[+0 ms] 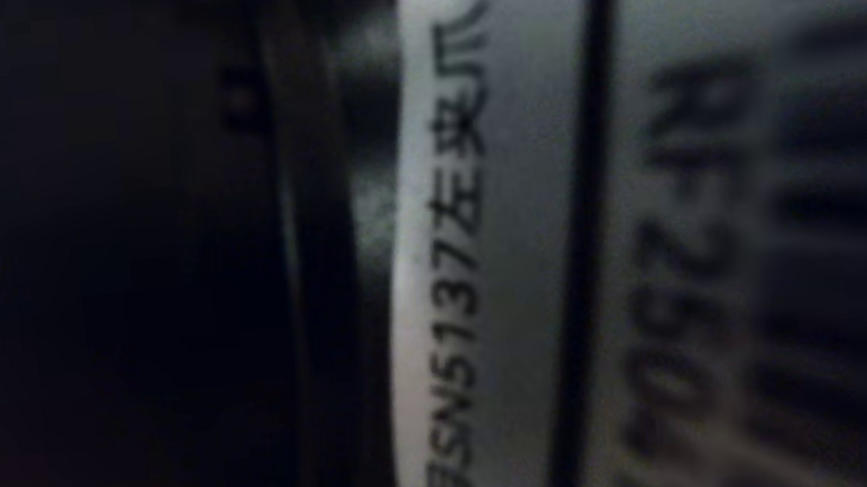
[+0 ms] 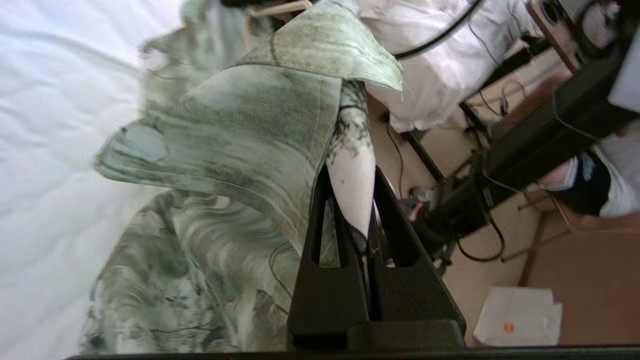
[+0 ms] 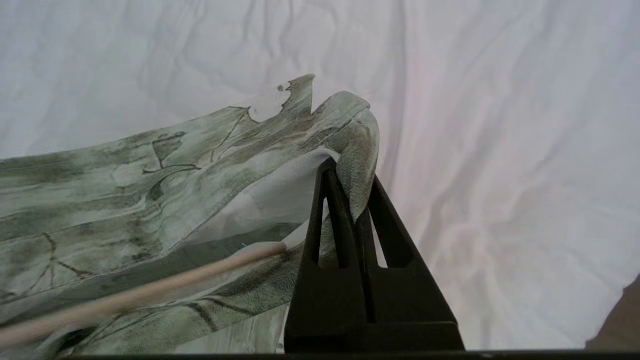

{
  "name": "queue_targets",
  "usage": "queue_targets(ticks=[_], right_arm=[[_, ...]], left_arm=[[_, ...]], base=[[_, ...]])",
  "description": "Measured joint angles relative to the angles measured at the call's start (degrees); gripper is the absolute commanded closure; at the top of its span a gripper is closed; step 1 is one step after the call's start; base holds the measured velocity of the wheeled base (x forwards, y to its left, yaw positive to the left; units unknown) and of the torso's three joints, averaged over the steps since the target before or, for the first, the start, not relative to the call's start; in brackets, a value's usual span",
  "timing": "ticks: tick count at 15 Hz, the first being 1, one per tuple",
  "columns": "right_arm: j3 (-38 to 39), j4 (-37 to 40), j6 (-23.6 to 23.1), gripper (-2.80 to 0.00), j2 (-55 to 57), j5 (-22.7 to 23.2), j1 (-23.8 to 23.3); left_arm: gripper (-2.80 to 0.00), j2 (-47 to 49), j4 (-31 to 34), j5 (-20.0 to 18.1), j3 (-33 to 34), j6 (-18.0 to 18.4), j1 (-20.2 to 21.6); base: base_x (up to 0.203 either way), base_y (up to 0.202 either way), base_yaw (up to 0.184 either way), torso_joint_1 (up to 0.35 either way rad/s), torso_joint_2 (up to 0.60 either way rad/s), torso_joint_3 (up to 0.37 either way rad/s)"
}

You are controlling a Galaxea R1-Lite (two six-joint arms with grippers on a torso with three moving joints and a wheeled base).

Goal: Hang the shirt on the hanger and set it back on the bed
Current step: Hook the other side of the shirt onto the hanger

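Observation:
The green-and-white mottled shirt (image 2: 240, 130) hangs lifted over the bed's white sheet (image 2: 50, 100), collar spread wide. My left gripper (image 2: 351, 175) is shut on a white-and-dark printed fold of it. In the right wrist view my right gripper (image 3: 351, 172) is shut on another edge of the shirt (image 3: 125, 170) above the bed sheet (image 3: 500, 150). The cream hanger (image 3: 150, 292) runs as a thin rod inside the shirt's opening, ending close beside the right fingers; a cream piece of the hanger (image 2: 272, 10) shows beyond the collar. The head view shows none of these.
A dark arm part with a white printed label (image 1: 484, 270) fills the head view. Beside the bed are another white duvet (image 2: 440, 50), a black frame with cables (image 2: 540, 145) and a white paper bag (image 2: 517, 317) on the brown floor.

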Motion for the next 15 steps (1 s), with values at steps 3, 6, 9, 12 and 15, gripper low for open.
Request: queue_targets(ticks=[3,6,9,12,15], right_arm=[[-2.0,0.0,-0.9,0.0,0.1,-0.2,1.5],[-4.3,0.1,-1.0,0.0,0.1,-1.1,3.5],[-4.8,1.1,-1.0,0.0,-1.3,-1.2,6.1],[-4.9,3.9,-0.9,0.0,-4.3,-1.5,9.5],[-5.3,5.5,-0.9,0.0,-7.6,-3.2,12.8]], left_arm=[[0.0,1.5,1.2,-0.3,-0.3,-1.8,-1.6],[0.0,3.1,1.2,-0.6,0.4,-2.2,-2.2],[0.0,4.3,1.0,-0.5,0.5,-2.3,-2.1],[0.0,5.2,0.8,0.2,0.3,-2.2,-0.4],[0.0,5.8,1.0,1.2,0.5,-2.0,1.7]], base=[[0.0,0.0,0.0,0.0,0.0,0.0],[0.0,0.0,0.0,0.0,0.0,0.0],[0.0,0.0,0.0,0.0,0.0,0.0],[0.0,0.0,0.0,0.0,0.0,0.0],[0.0,0.0,0.0,0.0,0.0,0.0]])
